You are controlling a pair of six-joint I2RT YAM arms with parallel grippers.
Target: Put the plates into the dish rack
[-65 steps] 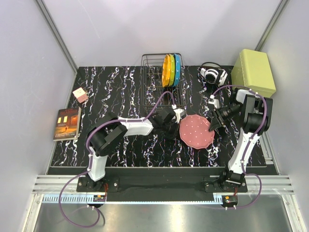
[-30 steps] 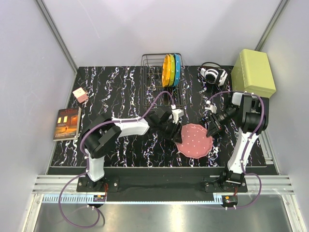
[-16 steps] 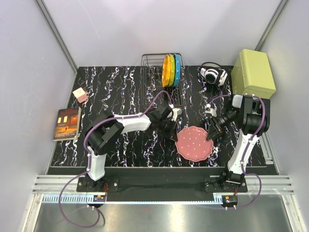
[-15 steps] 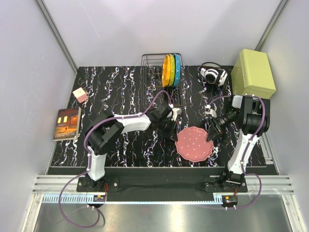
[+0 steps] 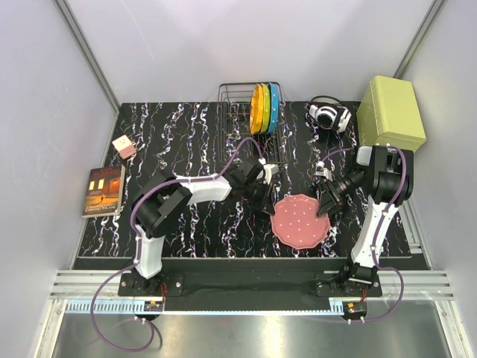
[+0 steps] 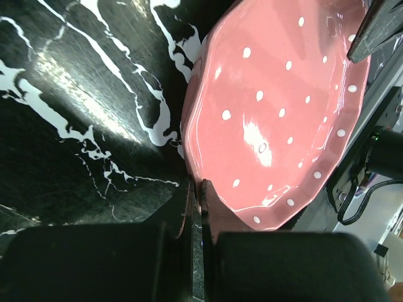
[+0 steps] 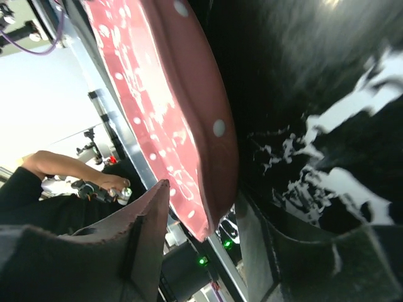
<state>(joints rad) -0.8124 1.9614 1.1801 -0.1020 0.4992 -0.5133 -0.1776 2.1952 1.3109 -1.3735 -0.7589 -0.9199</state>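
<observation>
The pink plate (image 5: 300,221) is near the table's front, tilted, its left rim pinched by my left gripper (image 5: 267,200). In the left wrist view the fingers (image 6: 208,207) are shut on the rim of the pink plate (image 6: 277,107). My right gripper (image 5: 326,205) is at the plate's right rim. In the right wrist view its jaws stand open on either side of the plate's edge (image 7: 208,132), not pressing it. The orange plate (image 5: 256,109), yellow-green plate (image 5: 264,107) and blue plate (image 5: 274,104) stand upright in the right end of the black dish rack (image 5: 237,127).
A green box (image 5: 391,112) and black-and-white headphones (image 5: 328,115) sit at the back right. A book (image 5: 103,191) and a small pink cube (image 5: 124,146) lie at the left. The right arm's finger (image 6: 378,31) shows in the left wrist view.
The pink plate has moved a little toward the near edge in the left gripper's hold. The right gripper has moved toward the near edge and straddles the plate's right rim.
</observation>
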